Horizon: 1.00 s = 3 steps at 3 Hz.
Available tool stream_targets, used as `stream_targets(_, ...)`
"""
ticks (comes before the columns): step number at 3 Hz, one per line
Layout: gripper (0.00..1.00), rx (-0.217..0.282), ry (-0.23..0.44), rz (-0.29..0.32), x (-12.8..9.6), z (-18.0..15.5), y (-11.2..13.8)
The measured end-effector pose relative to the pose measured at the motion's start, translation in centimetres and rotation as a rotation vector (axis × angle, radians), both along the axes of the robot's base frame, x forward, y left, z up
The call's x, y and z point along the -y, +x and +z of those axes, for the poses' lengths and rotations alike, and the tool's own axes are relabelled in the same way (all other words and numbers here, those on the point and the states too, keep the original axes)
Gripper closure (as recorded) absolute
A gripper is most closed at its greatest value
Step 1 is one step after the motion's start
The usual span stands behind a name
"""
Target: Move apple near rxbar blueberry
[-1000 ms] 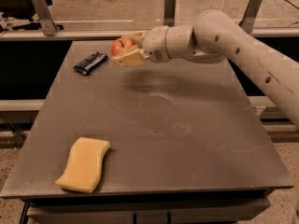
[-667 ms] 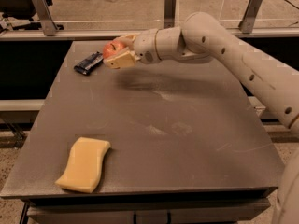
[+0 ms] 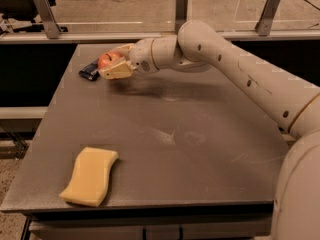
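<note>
Gripper is clenched on the apple, one pale finger below the fruit and the other above it, so that only the apple's red and yellowish top shows between them. It sits over the far left corner of the table. Since a second ago it has travelled left and a little lower, carrying the apple the whole way; the grasp looks the same in all three frames.

Just left of the gripper lies the rxbar, dark and flat on the table near the left edge. Earlier the whole bar lay in plain view with a clear gap between it and the apple. Now that gap has closed in this view: the apple and lower finger overlap the bar's right end and only its left part shows. Whether apple and bar touch cannot be told. The bar itself has not shifted.

Behind the gripper the white arm reaches in from the right, and it has swung further left across the table than before, with its shadow on the grey surface beneath the wrist.

Well apart from all this, the yellow sponge lies near the front left corner, where it was before. Metal posts stand along the rail behind the table.
</note>
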State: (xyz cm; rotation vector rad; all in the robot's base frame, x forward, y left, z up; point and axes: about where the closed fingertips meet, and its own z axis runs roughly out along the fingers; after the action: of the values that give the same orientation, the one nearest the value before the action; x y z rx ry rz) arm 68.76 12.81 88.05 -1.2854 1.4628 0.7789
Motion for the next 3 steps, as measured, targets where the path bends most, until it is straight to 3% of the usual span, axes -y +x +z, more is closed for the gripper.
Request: stream_targets(3, 0.13, -0.008, -0.012, 0.001, -1.69, -0.90, -0.07)
